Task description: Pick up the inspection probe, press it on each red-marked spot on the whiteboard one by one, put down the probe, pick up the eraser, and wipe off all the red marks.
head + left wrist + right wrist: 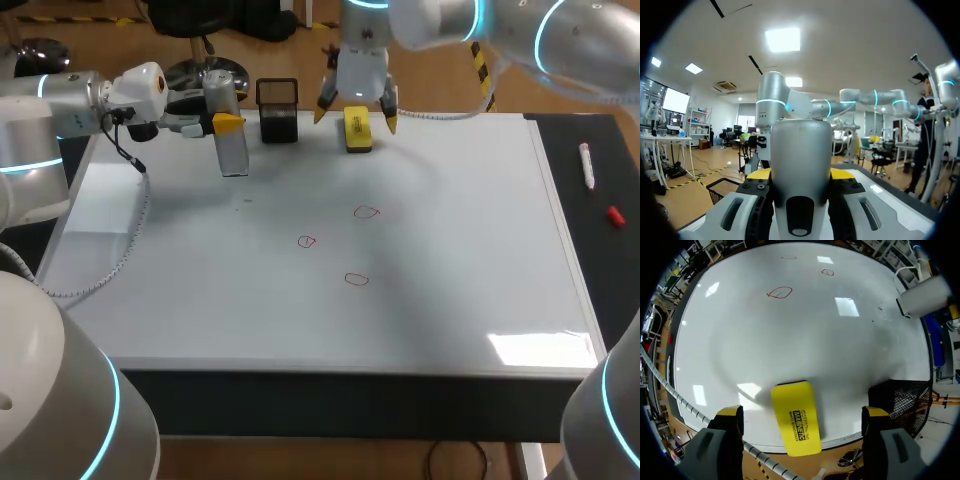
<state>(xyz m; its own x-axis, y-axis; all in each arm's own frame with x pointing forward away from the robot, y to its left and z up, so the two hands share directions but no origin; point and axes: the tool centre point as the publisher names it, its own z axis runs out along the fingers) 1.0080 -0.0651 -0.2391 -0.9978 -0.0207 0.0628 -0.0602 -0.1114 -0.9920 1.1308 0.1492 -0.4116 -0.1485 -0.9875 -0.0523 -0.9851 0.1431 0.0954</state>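
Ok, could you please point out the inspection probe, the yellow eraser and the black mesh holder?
inspection probe (232, 150), head view, lower part of its grey body.
yellow eraser (796, 416), right wrist view, middle of its top face.
black mesh holder (278, 125), head view, its front wall.

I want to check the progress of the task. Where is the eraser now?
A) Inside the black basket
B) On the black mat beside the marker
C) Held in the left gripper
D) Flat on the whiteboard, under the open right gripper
D: the eraser lies flat on the whiteboard, and the right gripper hangs open over it with neither finger touching; the left gripper holds the probe.
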